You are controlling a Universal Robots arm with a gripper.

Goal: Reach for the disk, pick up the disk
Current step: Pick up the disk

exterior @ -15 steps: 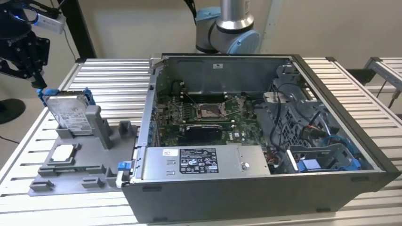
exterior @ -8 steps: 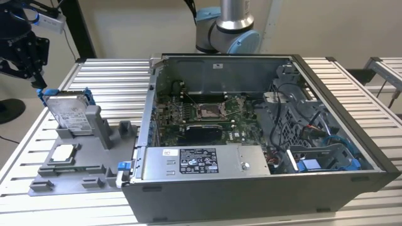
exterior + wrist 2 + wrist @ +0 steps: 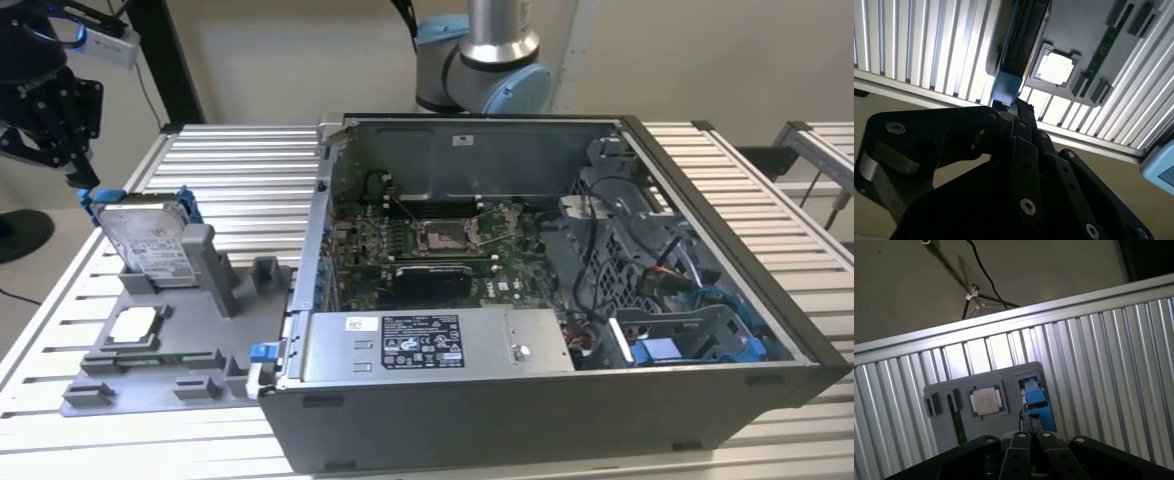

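The disk [image 3: 144,238], silver-grey with a white label and blue side rails, stands tilted in a slot of the grey holder tray [image 3: 160,375] at the exterior view's left. My black gripper [image 3: 90,187] comes down from above and meets the blue rail at the disk's upper far corner. In the second wrist view the disk [image 3: 1016,45] is edge-on and the gripper [image 3: 1013,104] has its fingers drawn together on the blue end. The first wrist view has the blue rail [image 3: 1035,400] just past the gripper [image 3: 1029,434]. The disk still rests in its slot.
A small square chip [image 3: 134,325] lies in the tray near the disk, also seen as the chip [image 3: 986,400] and the chip [image 3: 1056,67]. An open computer case [image 3: 534,290] with a labelled silver box [image 3: 427,345] stands close on the exterior view's right. All rests on a slatted metal table [image 3: 240,170].
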